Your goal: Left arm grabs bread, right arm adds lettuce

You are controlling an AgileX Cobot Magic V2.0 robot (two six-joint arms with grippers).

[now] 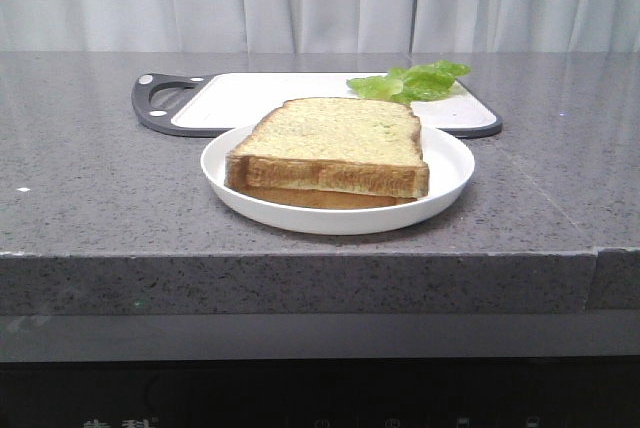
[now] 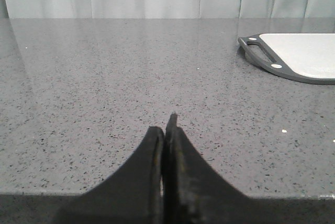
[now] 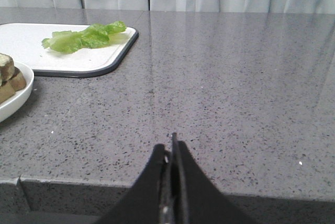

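a: start w/ the fingers. left gripper, jaws pressed flat together, nothing btwn them, just hanging over bare counter at the near edge.

b: right gripper same deal, jaws closed tight, empty, also low by the counter edge. neither arm shows in the front view.

a: so where's the bread?

b: on the white plate, mid counter. it's the thick top slice, lying flat on a thinner slice under it. from the right wrist cam you only catch a corner of it.

a: how'd it handle, u think?

b: light, soft, squashes easy imo. crumb tears if pinched hard. i'd take it by the brown crust edge, that's the firmer bit, and lift gently so it peels off the one below.

a: lettuce?

b: on the cutting board right behind the plate, far right end. floppy, v light, bruises. grab near the paler rib prob.

a: counts?

b: 2 bread slices, 1 lettuce leaf as far as i can tell, 1 plate, 1 board, 2 grippers. nothing grabbed yet.
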